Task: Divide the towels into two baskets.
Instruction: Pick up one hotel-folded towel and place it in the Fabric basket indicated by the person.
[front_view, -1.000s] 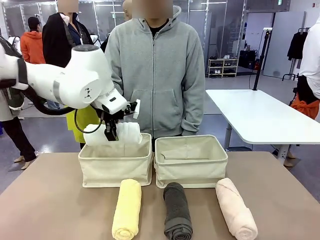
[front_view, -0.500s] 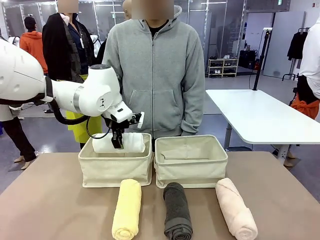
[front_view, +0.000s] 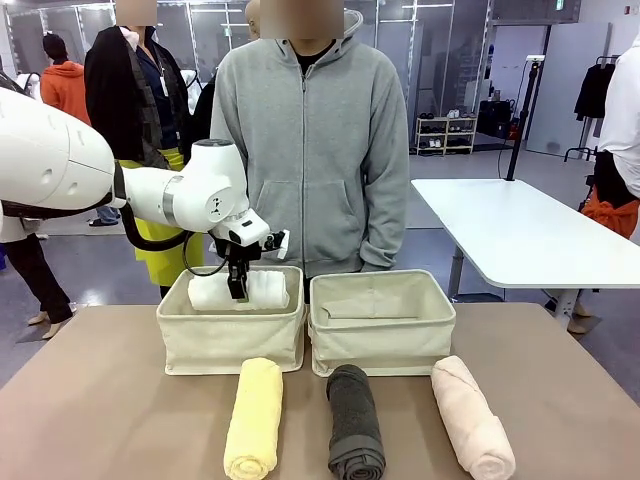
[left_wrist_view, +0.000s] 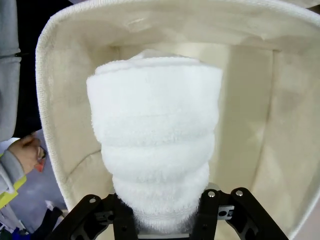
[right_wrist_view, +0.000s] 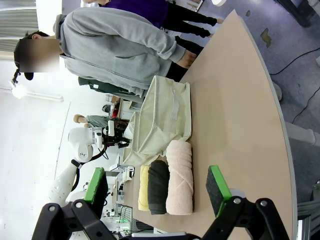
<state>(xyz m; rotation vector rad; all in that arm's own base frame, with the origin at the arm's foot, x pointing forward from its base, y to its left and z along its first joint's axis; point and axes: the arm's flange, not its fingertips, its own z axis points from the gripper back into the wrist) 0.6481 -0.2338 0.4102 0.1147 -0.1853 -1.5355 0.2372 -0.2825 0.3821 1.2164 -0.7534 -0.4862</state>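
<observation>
My left gripper (front_view: 238, 288) is shut on the white towel (front_view: 266, 290) and holds it low inside the left basket (front_view: 230, 340). In the left wrist view the white towel (left_wrist_view: 155, 135) hangs from the jaws inside the basket's cream walls (left_wrist_view: 46, 100). The right basket (front_view: 382, 330) holds no towel. The pale yellow towel (front_view: 253, 418), the dark grey towel (front_view: 355, 422) and the pale pink towel (front_view: 472, 418) lie side by side on the table in front of the baskets. My right gripper (right_wrist_view: 157, 186) hangs open, far off to the side, well above the table (right_wrist_view: 240, 115).
A person in a grey hoodie (front_view: 310, 150) stands right behind the baskets, arms down. Other people stand farther back. A white table (front_view: 520, 230) is off to the right. Bare brown tabletop (front_view: 100, 410) lies left and right of the towels.
My left gripper has come down with the white towel from above the left basket's rim into the basket. The three towels on the table have not moved.
</observation>
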